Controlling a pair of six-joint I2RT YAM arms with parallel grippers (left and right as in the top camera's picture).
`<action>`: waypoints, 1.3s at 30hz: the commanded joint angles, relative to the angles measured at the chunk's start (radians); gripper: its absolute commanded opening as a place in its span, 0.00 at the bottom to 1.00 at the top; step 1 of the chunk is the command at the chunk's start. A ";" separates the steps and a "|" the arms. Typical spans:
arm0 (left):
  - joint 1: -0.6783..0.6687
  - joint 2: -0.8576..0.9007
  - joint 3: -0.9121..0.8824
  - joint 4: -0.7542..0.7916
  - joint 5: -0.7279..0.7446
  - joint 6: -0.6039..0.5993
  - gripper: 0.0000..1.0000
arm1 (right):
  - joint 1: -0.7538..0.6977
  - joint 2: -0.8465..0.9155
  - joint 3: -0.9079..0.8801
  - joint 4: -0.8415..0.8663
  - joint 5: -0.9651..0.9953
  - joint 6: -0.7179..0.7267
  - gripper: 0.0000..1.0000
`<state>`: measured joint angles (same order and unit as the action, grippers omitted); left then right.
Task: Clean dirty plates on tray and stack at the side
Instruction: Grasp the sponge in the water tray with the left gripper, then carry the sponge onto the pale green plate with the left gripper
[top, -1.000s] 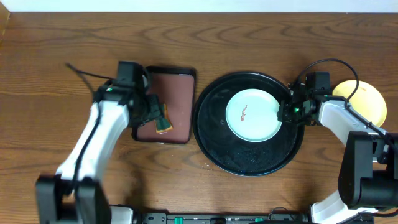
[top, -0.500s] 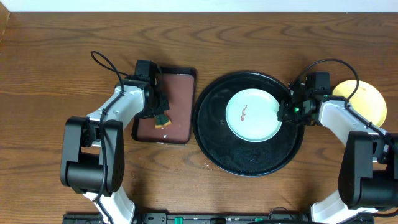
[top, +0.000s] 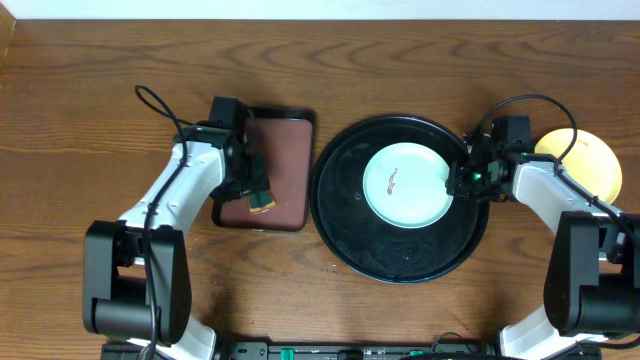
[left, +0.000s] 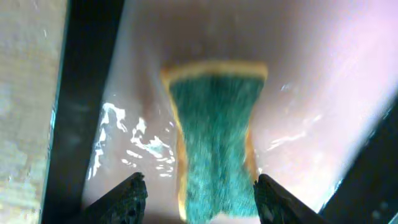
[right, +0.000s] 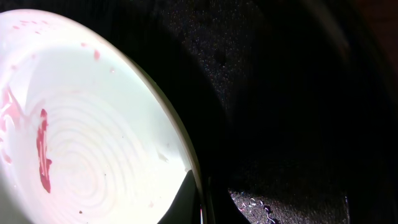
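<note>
Overhead: right gripper (top: 456, 182) clamped on mint plate (top: 405, 190) rim, red smear (top: 392, 180) running near-far; left gripper (left: 202, 198) apart, straddling sponge (left: 214, 143).

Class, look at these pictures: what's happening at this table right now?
The left gripper hangs open over the sponge in the brown tray, straddling it. The right gripper is shut on the rim of the mint plate, which sits on the black tray, its red smear not yet wiped. A yellow plate lies beside that tray, on the right.
</note>
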<state>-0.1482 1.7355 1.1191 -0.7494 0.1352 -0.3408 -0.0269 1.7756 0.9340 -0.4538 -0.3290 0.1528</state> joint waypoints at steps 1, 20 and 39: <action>-0.042 0.015 -0.040 0.000 0.014 -0.012 0.57 | 0.009 0.024 -0.008 -0.014 0.033 0.019 0.01; -0.132 0.052 0.023 0.001 -0.090 0.034 0.45 | 0.009 0.023 -0.006 -0.010 0.032 0.038 0.01; -0.088 0.060 -0.080 0.132 -0.056 -0.100 0.26 | 0.009 0.023 -0.006 -0.008 0.025 0.038 0.01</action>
<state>-0.2199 1.7786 1.0668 -0.6197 0.0387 -0.4179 -0.0269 1.7756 0.9340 -0.4538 -0.3298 0.1749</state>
